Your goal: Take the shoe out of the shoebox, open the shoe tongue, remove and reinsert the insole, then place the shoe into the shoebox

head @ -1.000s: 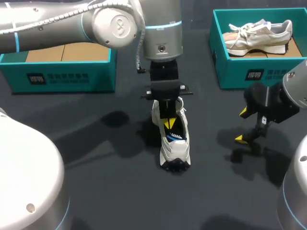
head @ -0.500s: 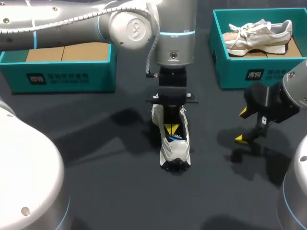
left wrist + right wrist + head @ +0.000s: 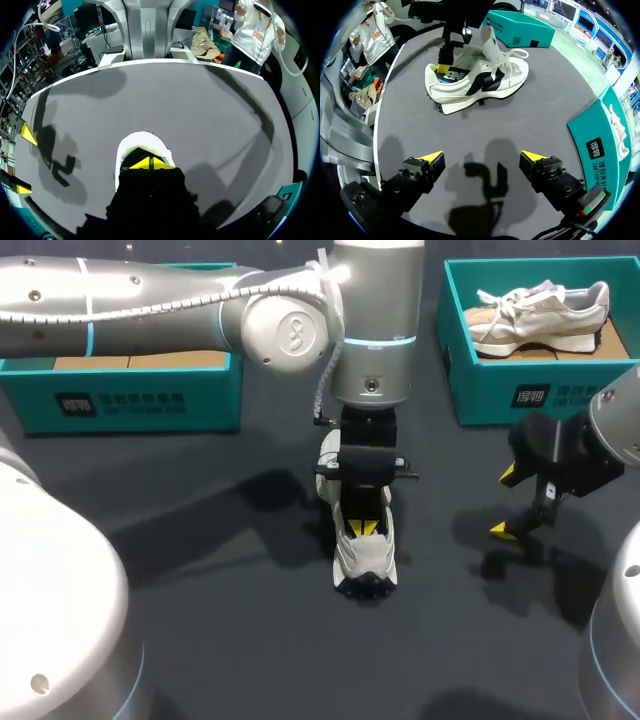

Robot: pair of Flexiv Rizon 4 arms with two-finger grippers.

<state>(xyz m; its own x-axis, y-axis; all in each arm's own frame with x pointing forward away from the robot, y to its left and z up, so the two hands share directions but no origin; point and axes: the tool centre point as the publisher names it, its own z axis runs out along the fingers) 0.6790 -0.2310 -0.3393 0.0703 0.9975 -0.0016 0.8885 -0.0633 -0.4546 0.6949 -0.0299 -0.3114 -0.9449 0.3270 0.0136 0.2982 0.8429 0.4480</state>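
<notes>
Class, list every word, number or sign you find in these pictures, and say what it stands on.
Left shoebox, front wall: dark label, too blurred to read.
Right shoebox, front wall: same label, too blurred.
Shoe on the table: print on insole, too small.
No readable numbers.

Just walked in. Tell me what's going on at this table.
The left gripper is down inside the opening of the white shoe. The shoe stands on the table between the left shoebox and the right shoebox. Whether it has hold of anything in there cannot be seen. The right gripper hovers open off to the side, holding nothing. A second shoe lies in the right shoebox.
</notes>
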